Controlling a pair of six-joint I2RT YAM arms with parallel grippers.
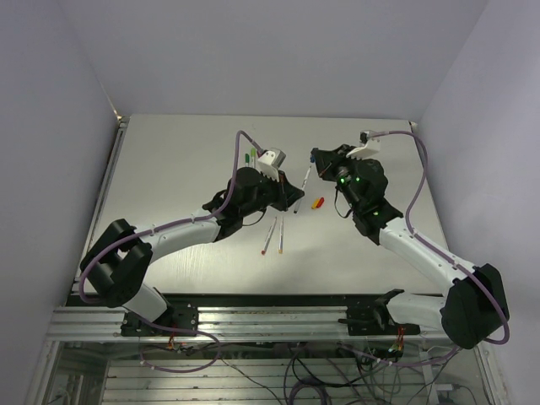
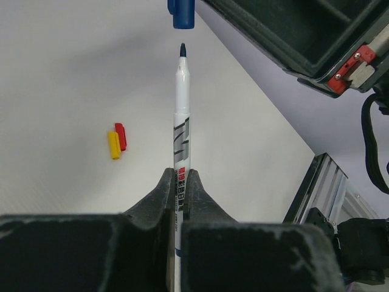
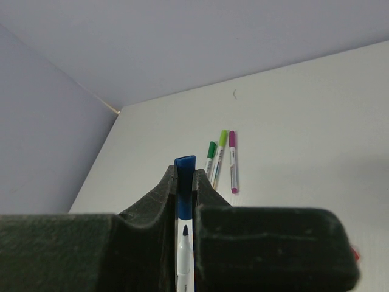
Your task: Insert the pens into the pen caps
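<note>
Left wrist, left tool (image 2: 180, 177) clamping pen (image 2: 182, 109), blue cap (image 2: 182, 13) just beyond tip

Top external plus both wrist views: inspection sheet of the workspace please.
Surface: pale table, nothing spilled seen.
Job's things: blue-tipped pen in left gripper, tip aimed at and apart from blue cap in right gripper; red cap and yellow cap lie side by side; two loose pens near the left arm; three pens side by side, green and magenta ends.
Clutter: nothing seen.
Grippers: both shut on their parts.
Cables: purple cables along both arms; wiring below the near edge.
Surroundings: plain walls.
</note>
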